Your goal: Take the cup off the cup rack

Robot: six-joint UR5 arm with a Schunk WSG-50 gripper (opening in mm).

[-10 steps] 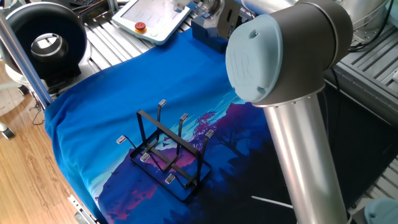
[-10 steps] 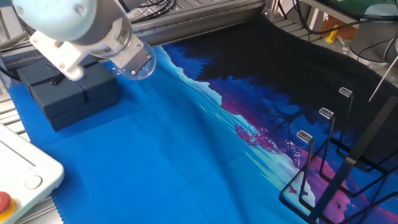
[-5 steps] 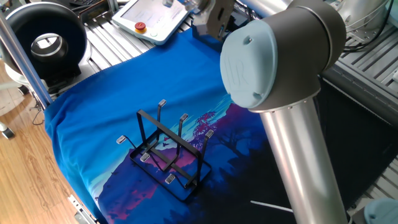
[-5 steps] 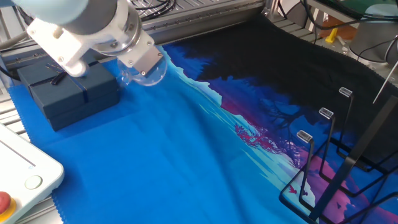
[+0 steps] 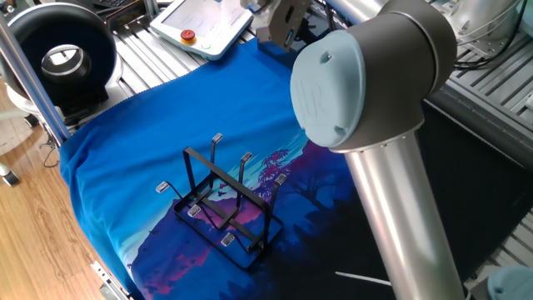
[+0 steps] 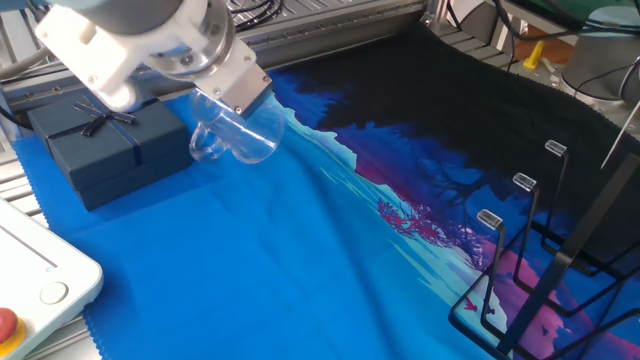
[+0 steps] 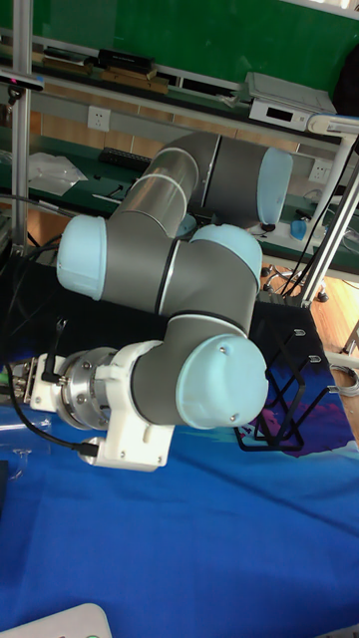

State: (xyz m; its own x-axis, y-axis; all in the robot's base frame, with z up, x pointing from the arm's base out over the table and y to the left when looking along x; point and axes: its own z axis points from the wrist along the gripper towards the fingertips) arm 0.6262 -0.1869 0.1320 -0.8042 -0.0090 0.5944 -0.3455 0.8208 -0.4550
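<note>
Other fixed view first: the small clear glass-like cup with a loop handle and thick round base hangs in the air, tipped on its side, clamped at one end by the grey two-finger gripper. It sits above the blue patterned cloth, just beside the dark blue gift box with a ribbon, well apart from the black thin-wire cup rack with grey-tipped prongs at the opposite edge of the bench. So the cup is already free of the rack; by my judgement what remains is setting it down.

To do that well, bring the thick base level before lowering, keep clear of the box, and let the fingers part only once the glass rests on the cloth, since it could roll if released tilted.

One fixed view shows the whole rack, every prong bare, though the arm hides the cup there. Tall fixed view shows mostly the arm's joints; the cup can be made out only in part, at its left edge.
</note>
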